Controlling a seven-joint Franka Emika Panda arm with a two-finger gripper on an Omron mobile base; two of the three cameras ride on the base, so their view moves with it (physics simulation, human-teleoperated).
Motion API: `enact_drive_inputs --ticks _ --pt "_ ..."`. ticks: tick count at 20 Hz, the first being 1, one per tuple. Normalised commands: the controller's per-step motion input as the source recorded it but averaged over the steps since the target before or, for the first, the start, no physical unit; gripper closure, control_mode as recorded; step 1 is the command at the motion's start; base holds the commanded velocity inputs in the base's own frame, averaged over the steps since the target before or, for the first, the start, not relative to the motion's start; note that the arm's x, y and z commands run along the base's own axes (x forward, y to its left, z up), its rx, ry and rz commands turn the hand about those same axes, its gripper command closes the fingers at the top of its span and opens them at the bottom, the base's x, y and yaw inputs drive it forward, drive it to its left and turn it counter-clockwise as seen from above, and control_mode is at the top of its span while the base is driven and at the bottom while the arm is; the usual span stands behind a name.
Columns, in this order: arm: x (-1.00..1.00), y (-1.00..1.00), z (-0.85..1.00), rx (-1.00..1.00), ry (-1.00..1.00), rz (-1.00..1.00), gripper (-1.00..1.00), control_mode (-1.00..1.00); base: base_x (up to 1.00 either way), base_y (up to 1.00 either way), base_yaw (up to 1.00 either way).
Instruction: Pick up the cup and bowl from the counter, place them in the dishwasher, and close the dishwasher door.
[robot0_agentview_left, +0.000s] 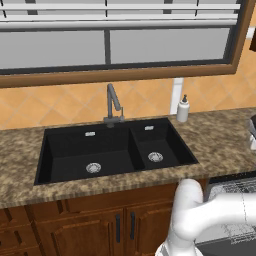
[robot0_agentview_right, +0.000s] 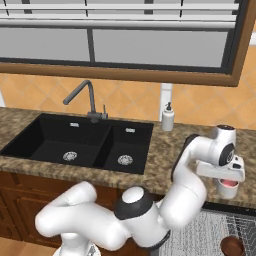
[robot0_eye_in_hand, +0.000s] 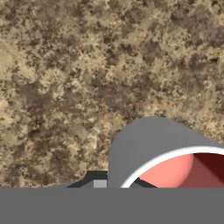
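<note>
My gripper (robot0_agentview_right: 227, 180) hangs over the right end of the granite counter (robot0_agentview_right: 165, 150), near its front edge, shut on the cup (robot0_agentview_right: 228, 190). The cup is grey outside and red inside, and it hangs upright just under the hand. In the hand view the cup (robot0_eye_in_hand: 153, 146) sits close at the lower right, with speckled counter (robot0_eye_in_hand: 87, 65) behind it. Below, the dishwasher (robot0_agentview_right: 200, 232) stands open with its pale wire rack (robot0_agentview_left: 234, 189) showing. A brown bowl (robot0_agentview_right: 232, 246) rests in the rack at the lower right.
A black double sink (robot0_agentview_left: 115, 150) with a dark faucet (robot0_agentview_left: 113, 105) takes up the middle of the counter. A white soap bottle (robot0_agentview_left: 183, 109) stands against the orange tiled wall. Brown wooden cabinets (robot0_agentview_left: 90, 225) run below, and a window spans the top.
</note>
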Motion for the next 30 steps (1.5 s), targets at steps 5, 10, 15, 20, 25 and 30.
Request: enact_drive_inputs --ticks 5,10,15,20,25,30 --pt "-1.00 0.07 0.02 0.06 -0.02 0.00 1.00 -1.00 0.00 0.00 0.00" --pt "-1.00 0.00 -0.36 0.21 -0.05 0.04 1.00 -1.00 0.00 0.00 0.00" --pt "-0.98 0.06 -0.58 0.19 0.00 0.04 1.00 -1.00 0.00 0.00 0.00" --pt "-0.40 0.28 -0.67 0.10 -0.04 0.04 1.00 -1.00 0.00 0.00 0.00" --pt "0.13 0.00 -0.18 0.04 -0.19 0.03 1.00 -1.00 0.00 0.00 0.00" --pt "0.28 0.00 -0.51 0.00 -0.04 0.00 1.00 -1.00 0.00 0.00 0.00"
